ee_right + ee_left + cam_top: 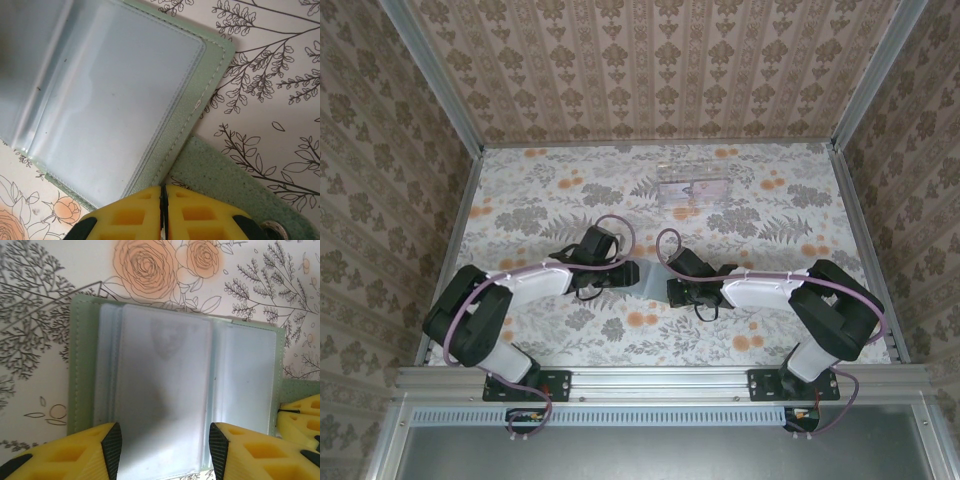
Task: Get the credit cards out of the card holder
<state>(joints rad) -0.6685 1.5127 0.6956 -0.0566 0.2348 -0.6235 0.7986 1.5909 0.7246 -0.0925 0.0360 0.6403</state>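
The card holder (pixel 651 283) lies open on the flowered table, pale green (pixel 80 365) with clear blue-white sleeve pages. My left gripper (pixel 165 450) is open, its black pads (pixel 112 450) level with the two long edges of a pale page (pixel 165 385) at the holder's near end; I cannot tell if they touch it. The credit cards are hidden; that pale page may be a sleeve or a card. My right gripper (pixel 161 192) is shut, its tips down on the holder's stitched rim (pixel 200 100) beside the strap (pixel 225 180). Its yellow fingers (pixel 300 415) appear at the holder's right edge.
A clear plastic tray (pixel 692 190) sits at the back of the table, right of centre. Both grippers (pixel 625 275) (pixel 672 290) meet mid-table over the holder. Metal rails and patterned walls close in the table on the left, right and far sides.
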